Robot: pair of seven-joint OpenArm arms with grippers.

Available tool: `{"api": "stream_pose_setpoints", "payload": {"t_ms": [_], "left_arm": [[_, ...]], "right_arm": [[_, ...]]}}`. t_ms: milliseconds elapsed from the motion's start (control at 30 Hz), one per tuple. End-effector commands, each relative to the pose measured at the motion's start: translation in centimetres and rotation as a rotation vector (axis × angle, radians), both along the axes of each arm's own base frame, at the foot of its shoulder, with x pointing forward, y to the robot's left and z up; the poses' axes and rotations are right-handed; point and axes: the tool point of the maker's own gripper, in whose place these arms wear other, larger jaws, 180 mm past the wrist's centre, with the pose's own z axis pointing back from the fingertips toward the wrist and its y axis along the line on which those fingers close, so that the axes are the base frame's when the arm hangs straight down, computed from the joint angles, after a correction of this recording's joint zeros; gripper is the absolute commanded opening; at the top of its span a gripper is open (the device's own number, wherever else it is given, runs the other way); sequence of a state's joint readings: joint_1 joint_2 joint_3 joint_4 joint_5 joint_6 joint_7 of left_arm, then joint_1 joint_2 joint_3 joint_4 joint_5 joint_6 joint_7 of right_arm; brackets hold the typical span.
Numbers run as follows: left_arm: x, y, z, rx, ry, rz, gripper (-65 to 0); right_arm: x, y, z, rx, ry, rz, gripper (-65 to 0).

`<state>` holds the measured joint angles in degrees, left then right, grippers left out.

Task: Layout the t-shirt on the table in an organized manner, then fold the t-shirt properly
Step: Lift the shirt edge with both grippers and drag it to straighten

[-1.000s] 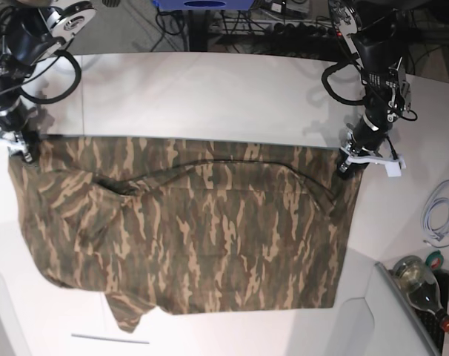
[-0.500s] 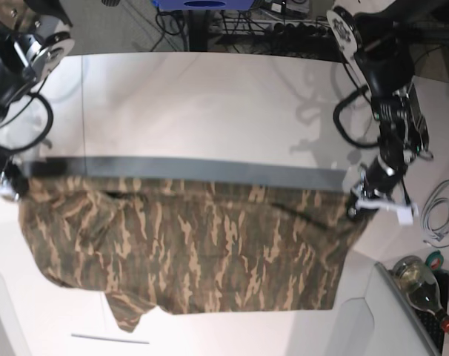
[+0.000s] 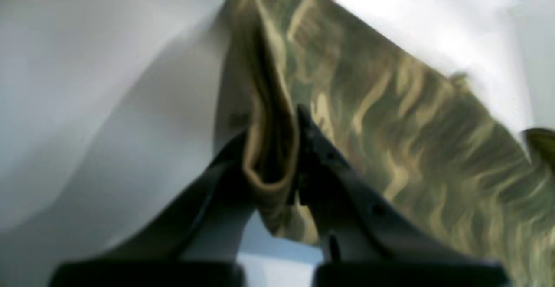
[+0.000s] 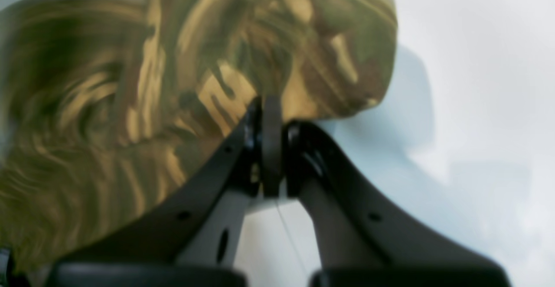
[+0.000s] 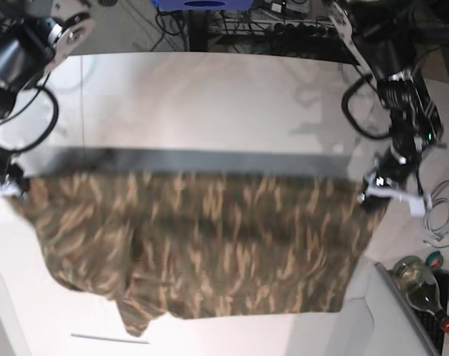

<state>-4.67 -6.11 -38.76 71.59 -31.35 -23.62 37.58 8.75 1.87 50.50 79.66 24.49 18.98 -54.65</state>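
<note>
Seemingly soft, matt cloth t-shirt [image 5: 232, 252]

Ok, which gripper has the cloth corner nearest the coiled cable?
The left gripper: its corner is beside the cable; the right gripper's is far across.

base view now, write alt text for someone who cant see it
A camouflage t-shirt is stretched above a white table by two black robot arms, the left gripper and right gripper each pinching an upper corner. A clear bottle lies at the lower right, below a coiled cable.
</note>
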Motion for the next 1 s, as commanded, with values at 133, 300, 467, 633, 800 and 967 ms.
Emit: {"api": "stream_pose_setpoints", "payload": {"t_ms": [133, 300, 467, 633, 800, 967], "left_arm": [[-2.6, 0.6, -0.8, 0.009, 0.001, 0.021, -65.0], [-5.2, 0.9, -1.7, 0.034, 0.044, 0.018, -65.0], [-7.3, 1.1, -1.7, 0.072, 0.066, 0.007, -65.0], [-9.0, 1.4, -2.4, 0.087, 0.083, 0.019, -65.0], [-9.4, 2.8, -1.9, 0.126, 0.045, 0.048, -65.0], [-11.0, 3.0, -4.3, 0.09, 0.109, 0.067, -65.0]], "right_arm": [[-1.6, -1.5, -1.2, -0.043, -0.043, -0.049, -64.4], [-5.3, -0.9, -3.4, -0.057, 0.024, 0.009, -64.4], [-8.6, -0.4, -5.2, -0.047, 0.088, 0.017, -64.4], [-10.7, 0.5, -5.3, -0.001, 0.054, -0.012, -64.4], [-11.5, 1.0, -5.2, 0.008, 0.047, -0.02, -64.4], [-12.1, 1.2, -6.1, 0.02, 0.073, -0.021, -64.4]]}}
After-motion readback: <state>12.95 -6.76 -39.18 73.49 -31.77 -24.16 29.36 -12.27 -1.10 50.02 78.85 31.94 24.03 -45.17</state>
